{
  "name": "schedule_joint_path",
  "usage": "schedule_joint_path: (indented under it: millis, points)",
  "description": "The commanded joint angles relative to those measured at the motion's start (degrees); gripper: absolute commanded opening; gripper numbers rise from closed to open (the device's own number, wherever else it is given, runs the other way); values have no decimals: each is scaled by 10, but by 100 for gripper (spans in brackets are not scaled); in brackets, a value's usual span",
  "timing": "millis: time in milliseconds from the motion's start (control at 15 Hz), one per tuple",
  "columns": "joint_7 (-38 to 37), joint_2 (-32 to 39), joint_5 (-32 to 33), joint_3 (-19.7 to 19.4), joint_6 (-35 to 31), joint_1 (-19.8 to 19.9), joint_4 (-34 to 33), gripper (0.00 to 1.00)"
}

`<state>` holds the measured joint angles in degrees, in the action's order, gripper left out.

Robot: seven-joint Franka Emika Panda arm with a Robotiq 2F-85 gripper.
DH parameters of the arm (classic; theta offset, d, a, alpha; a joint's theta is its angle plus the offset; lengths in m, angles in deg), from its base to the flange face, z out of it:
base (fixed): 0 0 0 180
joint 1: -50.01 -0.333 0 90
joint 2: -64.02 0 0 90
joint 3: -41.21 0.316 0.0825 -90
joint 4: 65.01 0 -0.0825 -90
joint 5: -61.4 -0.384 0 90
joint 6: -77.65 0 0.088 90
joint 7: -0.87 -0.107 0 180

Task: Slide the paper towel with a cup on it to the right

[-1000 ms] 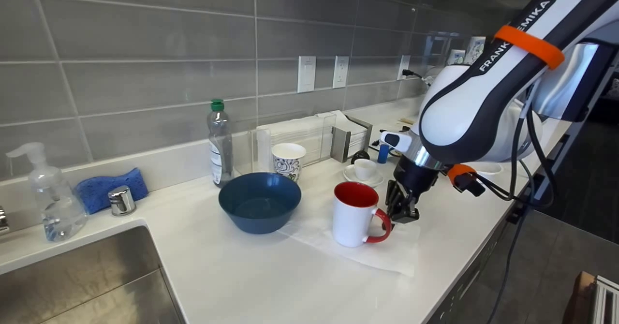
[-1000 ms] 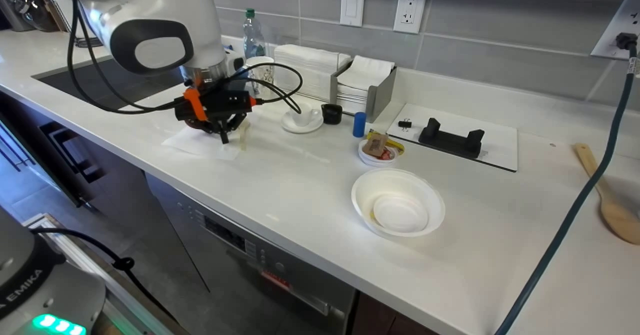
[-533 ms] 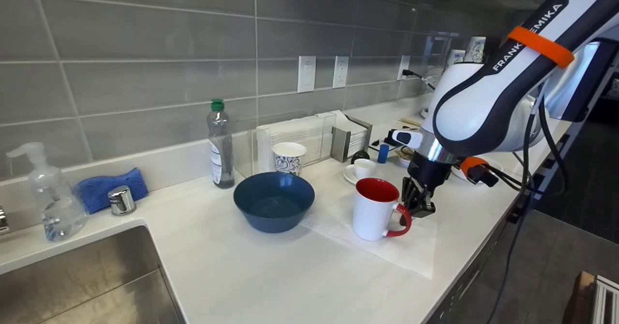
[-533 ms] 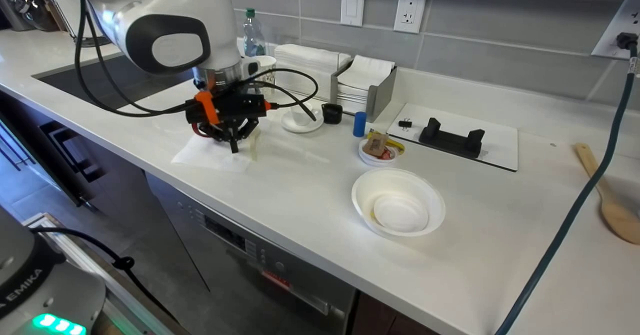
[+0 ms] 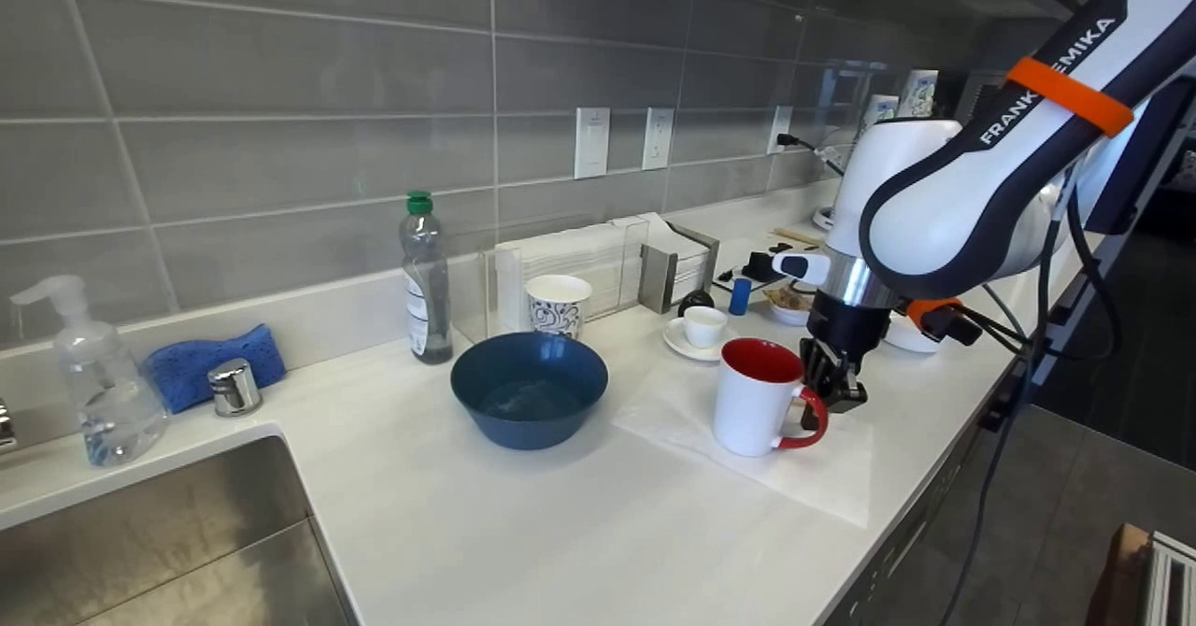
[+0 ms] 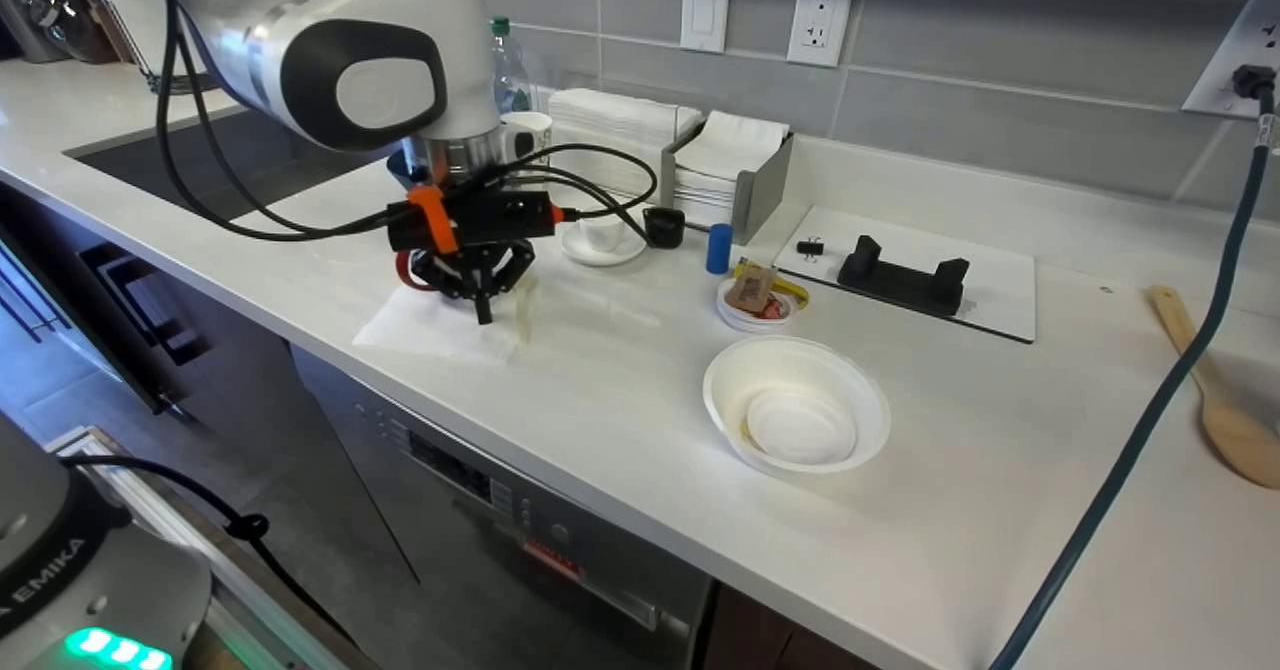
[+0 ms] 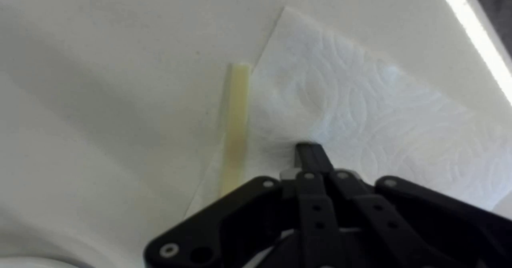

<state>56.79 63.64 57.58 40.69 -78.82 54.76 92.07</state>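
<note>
In an exterior view, the gripper (image 6: 484,312) was hiding most part of the red-handled mug (image 6: 403,270). In the wrist view, the right edge cut the paper towel (image 7: 380,132).

"FRANK" and "EMIKA" on the dark strip (image 5: 1007,123) along the robot arm (image 5: 934,224), upper right in an exterior view; orange band (image 5: 1070,95) sits between, hiding a bit. "A EMIKA" on robot base (image 6: 140,580), near left in an exterior view, cut off at left edge. Label (image 5: 417,313) on green-capped bottle (image 5: 425,266), red sticker (image 6: 552,559) on dishwasher (image 6: 470,550): too small to read.
</note>
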Motion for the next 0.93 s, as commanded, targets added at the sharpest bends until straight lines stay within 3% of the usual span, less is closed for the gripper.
schedule_joint_path:
  millis: [0, 867]
  points:
    - [-19, 20, 54, -18, -9, 0, 4, 0]
    - [-122, 22, 166, -47, -25, 9, 0, 0]
